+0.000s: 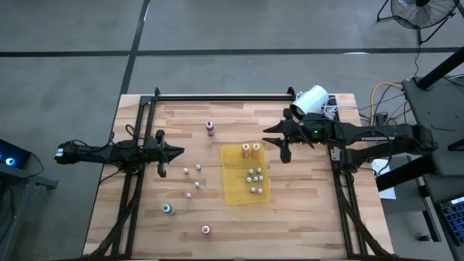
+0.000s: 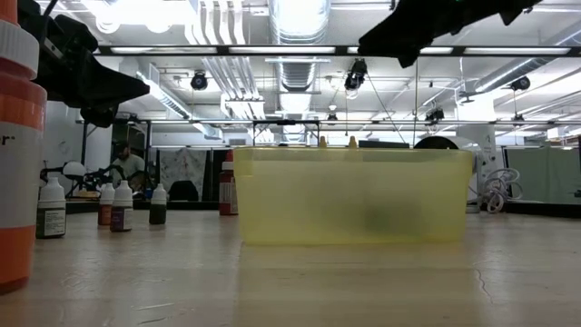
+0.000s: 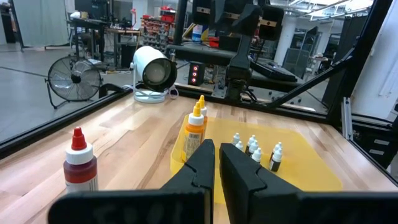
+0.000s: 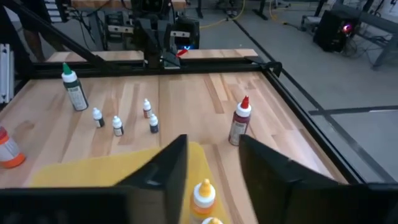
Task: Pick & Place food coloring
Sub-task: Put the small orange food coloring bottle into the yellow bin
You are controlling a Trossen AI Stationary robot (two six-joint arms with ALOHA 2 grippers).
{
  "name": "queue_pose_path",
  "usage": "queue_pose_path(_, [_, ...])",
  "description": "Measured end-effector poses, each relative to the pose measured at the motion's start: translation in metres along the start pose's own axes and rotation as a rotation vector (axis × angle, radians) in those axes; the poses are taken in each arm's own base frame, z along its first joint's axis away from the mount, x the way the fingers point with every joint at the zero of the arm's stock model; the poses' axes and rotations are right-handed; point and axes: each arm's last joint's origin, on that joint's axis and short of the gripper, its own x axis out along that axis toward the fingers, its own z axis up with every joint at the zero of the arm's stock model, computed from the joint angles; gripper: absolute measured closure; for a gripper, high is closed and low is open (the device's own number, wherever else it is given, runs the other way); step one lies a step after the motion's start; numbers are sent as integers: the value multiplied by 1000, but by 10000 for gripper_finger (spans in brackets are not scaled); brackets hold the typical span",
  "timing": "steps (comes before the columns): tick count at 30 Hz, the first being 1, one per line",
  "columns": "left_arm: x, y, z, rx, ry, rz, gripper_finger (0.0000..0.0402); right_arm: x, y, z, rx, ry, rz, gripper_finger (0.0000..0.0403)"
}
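From my low camera the translucent yellow plastic tray point(image 2: 354, 195) hides all but the tips of the orange-capped food coloring bottles point(image 1: 251, 148) inside it. Small whitish bottles point(image 1: 191, 172) and a maroon-capped bottle point(image 1: 210, 127) stand loose on the wooden table point(image 1: 304, 210). My right gripper point(image 1: 278, 143) hovers released beside the orange pair; the left gripper point(image 1: 176, 151) waits clenched, empty.
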Motion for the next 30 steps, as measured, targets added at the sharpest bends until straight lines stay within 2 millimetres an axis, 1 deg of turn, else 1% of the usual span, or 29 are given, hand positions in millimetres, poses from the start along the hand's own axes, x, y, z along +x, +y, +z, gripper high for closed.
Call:
queue_pose_path(5, [0, 0, 0, 0, 0, 0, 402, -13, 0, -11, 3, -11, 4, 367])
queue_pose_path(6, [0, 0, 0, 0, 0, 0, 402, -15, 0, -15, 6, -9, 5, 381])
queue_pose_path(7, [0, 0, 0, 0, 0, 0, 402, -17, 0, -18, 9, -9, 6, 387])
queue_pose_path(12, [0, 0, 0, 0, 0, 0, 402, -30, -1, -33, 64, -25, 8, 390])
queue_pose_path(21, [0, 0, 0, 0, 0, 0, 402, -53, -2, -48, 153, -93, 9, 390])
queue_pose_path(27, [0, 0, 0, 0, 0, 0, 402, -63, -2, -53, 153, -133, 12, 390])
queue_pose_path(30, [0, 0, 0, 0, 0, 0, 402, -67, -2, -58, 154, -141, 12, 390])
